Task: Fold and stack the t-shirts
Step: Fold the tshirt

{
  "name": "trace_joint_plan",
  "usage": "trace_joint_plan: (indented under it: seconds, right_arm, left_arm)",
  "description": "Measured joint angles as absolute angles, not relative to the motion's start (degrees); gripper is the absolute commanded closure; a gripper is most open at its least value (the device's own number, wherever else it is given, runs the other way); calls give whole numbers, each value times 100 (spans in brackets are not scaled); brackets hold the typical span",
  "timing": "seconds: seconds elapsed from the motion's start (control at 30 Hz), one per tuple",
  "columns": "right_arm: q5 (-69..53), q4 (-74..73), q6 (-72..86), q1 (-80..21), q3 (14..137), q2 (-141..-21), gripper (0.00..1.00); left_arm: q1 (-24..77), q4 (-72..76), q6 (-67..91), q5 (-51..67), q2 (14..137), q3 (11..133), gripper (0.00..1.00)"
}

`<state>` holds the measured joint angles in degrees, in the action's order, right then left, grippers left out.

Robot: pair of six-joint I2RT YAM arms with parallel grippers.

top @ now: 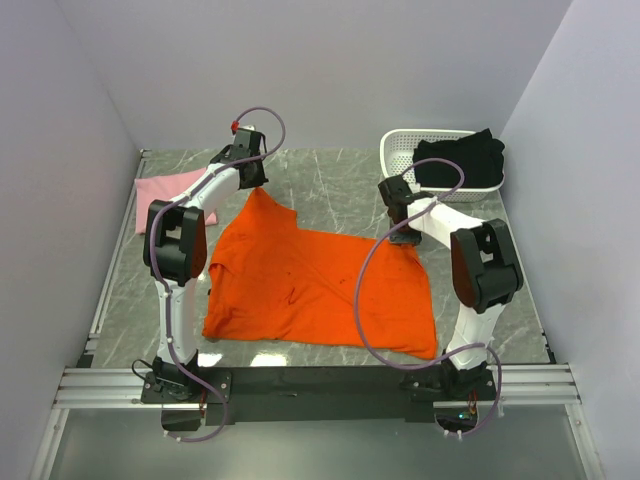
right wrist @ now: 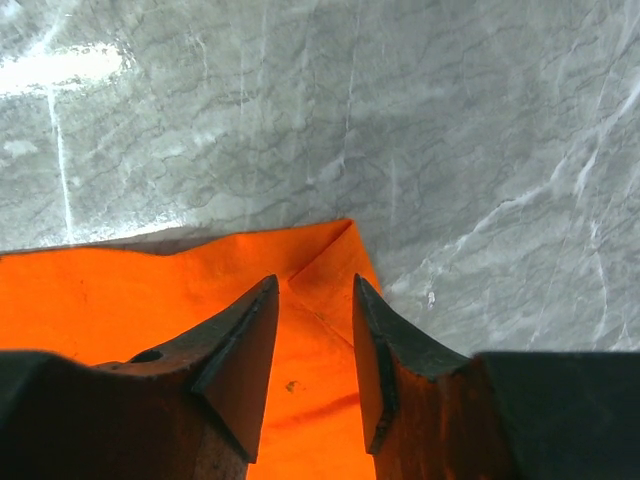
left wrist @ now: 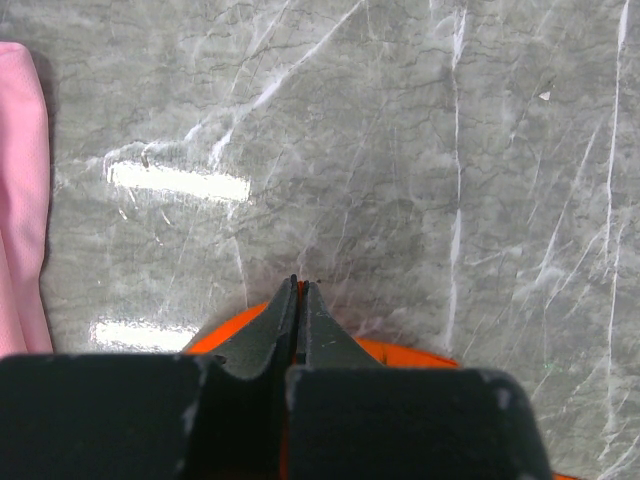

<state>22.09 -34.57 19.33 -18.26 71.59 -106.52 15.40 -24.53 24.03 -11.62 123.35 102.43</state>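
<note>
My left gripper (left wrist: pixel 300 285) clenches the limp, light orange t-shirt's (top: pixel 310 280) far left corner; my right gripper (right wrist: pixel 315 285) gapes empty above its far right corner, the spot to pinch.

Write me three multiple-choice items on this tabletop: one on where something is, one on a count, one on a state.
1. Where is the black cloth t-shirt?
A. in the white slotted plastic basket
B. at the table's left edge
C. under an arm's base

2. How many t-shirts show from above?
A. one
B. three
C. five

3. The right arm's fingers are:
A. apart
B. shut on cloth
C. out of view

Key:
1. A: it lies in the basket at the far right, draping over its rim.
2. B: the black one, the bright orange cloth t-shirt and the pale pink cloth t-shirt.
3. A: a gap shows between them, above the orange corner.
</note>
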Motion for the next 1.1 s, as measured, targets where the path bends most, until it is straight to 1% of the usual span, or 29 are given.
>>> trace_joint_plan:
  seconds: [0.2,0.27,0.73,0.87,0.97,1.0,1.07,1.1]
  right_arm:
    - [2211,-3470,1916,-1835,7212,-10768,65]
    - [2211,-3485,1916,-1841,7212,-10831,66]
    - [2305,-3605,1916,-1850,7290,-11010,65]
    - [2316,-3625,1916,-1850,7314,-11030,67]
    - [2316,-3625,1909,-1850,7319,-11041,75]
    - [2318,-3627,1909,-1852,7319,-11045,85]
    - [2335,-3627,1896,-1850,7319,-11050,96]
    - [2349,-3629,1907,-1852,7319,-11052,100]
  left_arm:
    - [1540,-2469,2377,-1162,12335,10243,99]
    - [1540,-2471,2362,-1162,12337,10243,99]
    - [1540,-2473,2357,-1160,12335,10243,99]
    - [1540,-2473,2342,-1160,12335,10243,99]
    - [1540,-2473,2340,-1160,12335,10243,99]
    - [1540,-2473,2340,-1160,12335,10243,99]
    - [1540,-2473,2340,-1160,12335,10243,100]
    - [1540,-2473,2340,-1160,12335,10243,99]
